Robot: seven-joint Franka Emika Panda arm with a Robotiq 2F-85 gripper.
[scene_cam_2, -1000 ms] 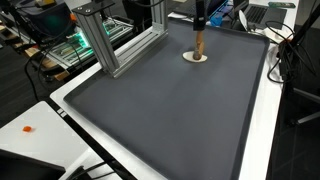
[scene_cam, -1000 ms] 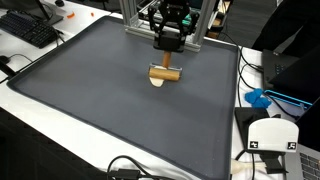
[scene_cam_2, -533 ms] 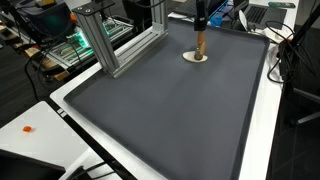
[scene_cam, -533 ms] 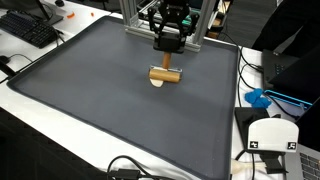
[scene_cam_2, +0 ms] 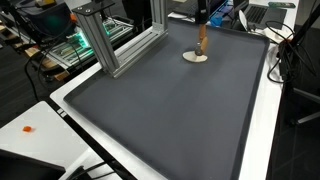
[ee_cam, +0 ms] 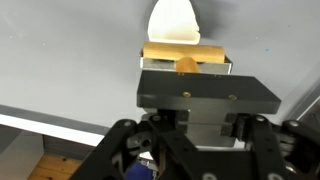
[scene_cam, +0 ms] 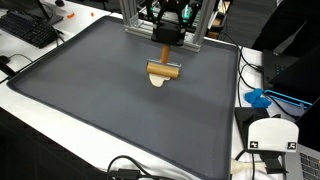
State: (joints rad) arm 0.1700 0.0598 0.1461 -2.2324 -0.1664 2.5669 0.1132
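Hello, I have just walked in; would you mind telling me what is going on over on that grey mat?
A single robot arm is working over the dark grey mat. Its gripper is shut on the stem of a wooden T-shaped piece, holding it upright with the crossbar at the bottom. The piece hangs right above a small white disc that lies on the mat close to an aluminium frame, and it seems just clear of the disc.

Even overhead light, soft shadows on grey mat [scene_cam: 90, 110]. Both exterior views sharp. Wrist view: gripper [ee_cam: 186, 68] body blurred up close, wooden block [ee_cam: 160, 51] sharp, white disc [ee_cam: 174, 20] blown out.
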